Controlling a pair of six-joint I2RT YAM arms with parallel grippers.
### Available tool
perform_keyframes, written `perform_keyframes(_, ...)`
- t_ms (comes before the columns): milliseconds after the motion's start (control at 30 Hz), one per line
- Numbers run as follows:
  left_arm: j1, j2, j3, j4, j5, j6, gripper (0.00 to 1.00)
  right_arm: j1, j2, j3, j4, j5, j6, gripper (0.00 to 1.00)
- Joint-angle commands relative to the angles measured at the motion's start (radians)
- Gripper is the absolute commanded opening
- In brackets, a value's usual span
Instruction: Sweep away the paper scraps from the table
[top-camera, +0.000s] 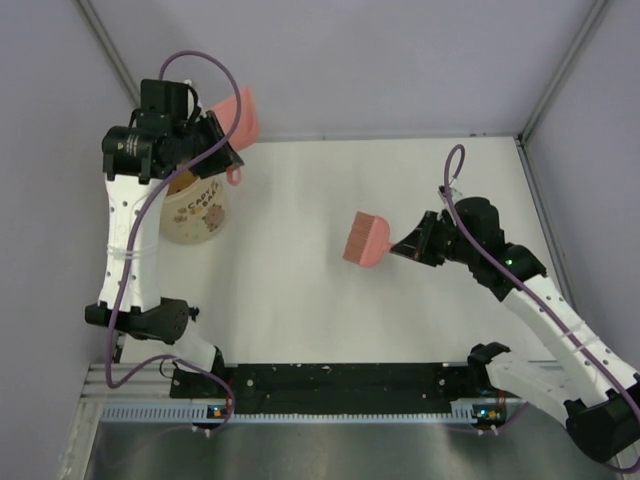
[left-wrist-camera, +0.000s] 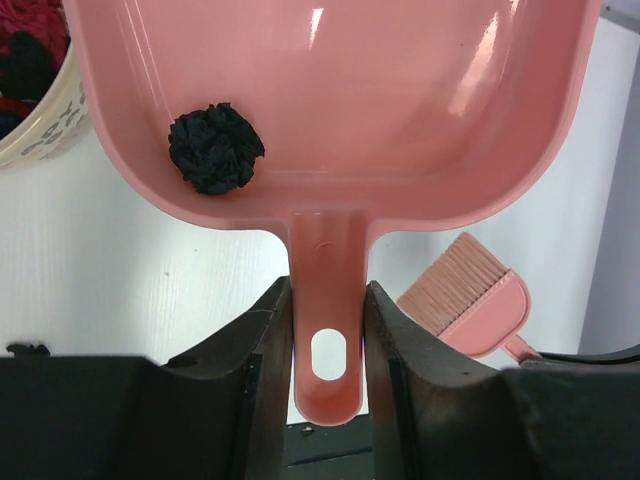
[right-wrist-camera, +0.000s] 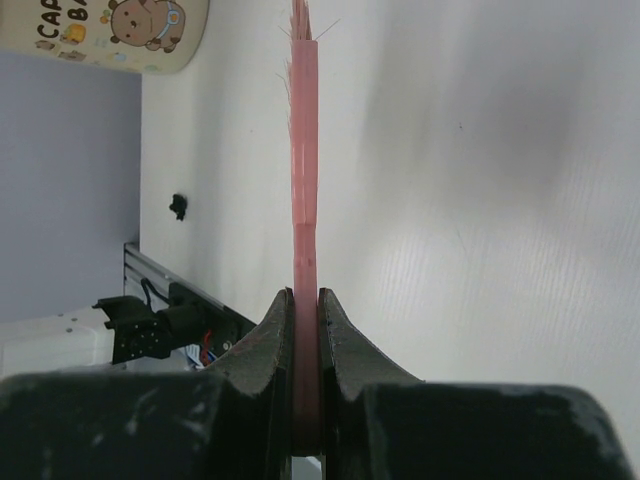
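My left gripper (top-camera: 222, 140) is shut on the handle of the pink dustpan (top-camera: 240, 115) and holds it raised at the far left, over the cream cup (top-camera: 195, 215). In the left wrist view the gripper (left-wrist-camera: 328, 300) clamps the handle, and one black paper scrap (left-wrist-camera: 215, 148) lies in the dustpan (left-wrist-camera: 400, 110). My right gripper (top-camera: 405, 245) is shut on a pink brush (top-camera: 365, 240) over the middle of the white table (top-camera: 300, 300). The right wrist view shows the gripper (right-wrist-camera: 306, 300) and the brush (right-wrist-camera: 304, 150) edge-on. A small black speck (right-wrist-camera: 179, 207) lies on the table near the front rail; I cannot tell what it is.
The cream cup (left-wrist-camera: 40, 120) with a bear print (right-wrist-camera: 110, 30) holds dark and red scraps. Grey-lilac walls close in the left, back and right. A black strip (top-camera: 340, 380) and a metal rail run along the near edge by the arm bases.
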Motion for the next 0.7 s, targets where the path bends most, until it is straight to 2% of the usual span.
perform_keyframes(0, 0.083, 0.004, 0.046, -0.062, 0.131, -0.020, 0.00, 0.010, -0.003, 0.019, 0.025, -0.024, 0.016, 0.00)
perform_keyframes(267, 0.212, -0.004, 0.026, 0.041, 0.301, -0.080, 0.00, 0.010, 0.017, 0.025, 0.025, -0.044, 0.030, 0.00)
perform_keyframes(500, 0.329, -0.060, -0.115, 0.245, 0.453, -0.188, 0.00, 0.011, 0.024, 0.033, 0.018, -0.055, 0.032, 0.00)
perform_keyframes(667, 0.396, -0.062, -0.141, 0.303, 0.524, -0.229, 0.00, 0.010, 0.020, 0.033, -0.001, -0.058, 0.027, 0.00)
